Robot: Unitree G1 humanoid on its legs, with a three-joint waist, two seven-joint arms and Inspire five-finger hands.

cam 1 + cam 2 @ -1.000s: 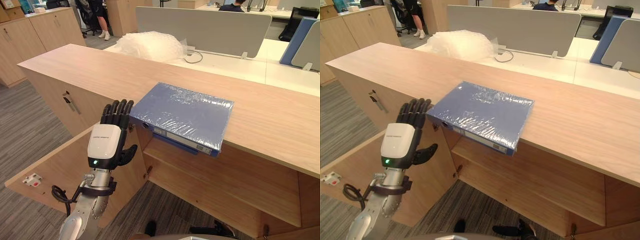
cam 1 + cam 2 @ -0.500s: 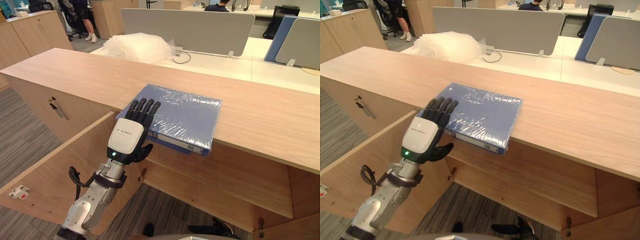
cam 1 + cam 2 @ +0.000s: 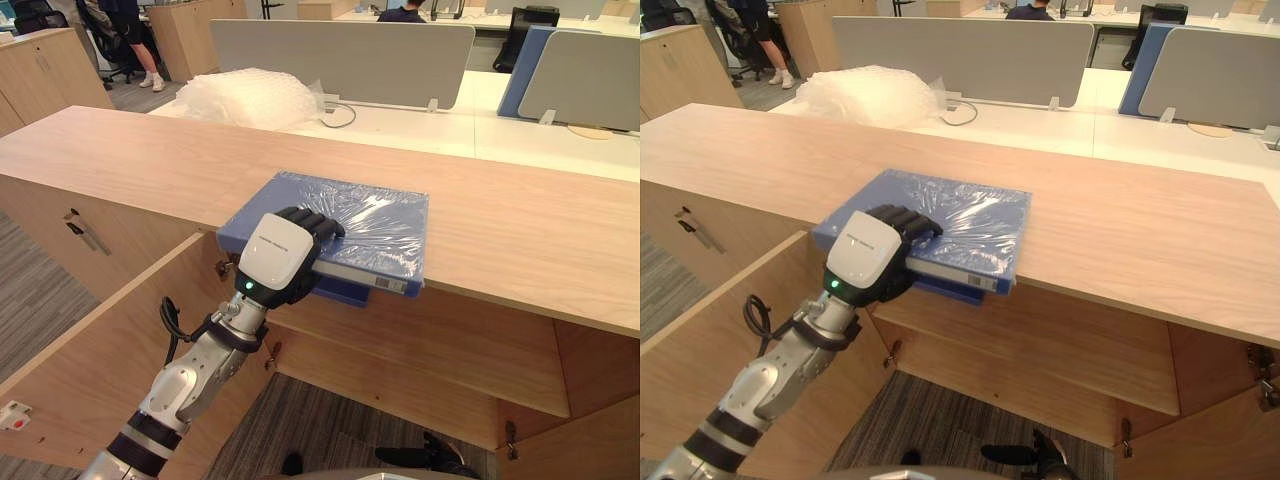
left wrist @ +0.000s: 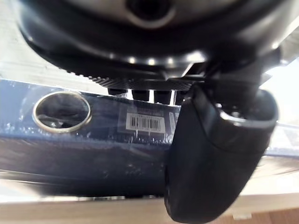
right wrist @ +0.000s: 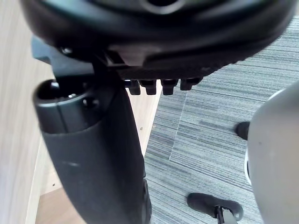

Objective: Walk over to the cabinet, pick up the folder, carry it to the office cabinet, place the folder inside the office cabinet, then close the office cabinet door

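One folder (image 3: pixel 375 222) pinched between left robot hand (image 3: pixel 280 258) fingers and thumb.

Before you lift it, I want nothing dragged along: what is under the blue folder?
The folder lies on the wooden cabinet top, its near edge overhanging the open compartment. The left hand grips that edge, fingers on top. Whatever lies beneath its middle is covered.

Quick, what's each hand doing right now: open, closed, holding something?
Left hand: shut on the blue folder, gripping its spine edge.
Right hand: nothing in it, above the carpet floor; open or shut cannot be told.
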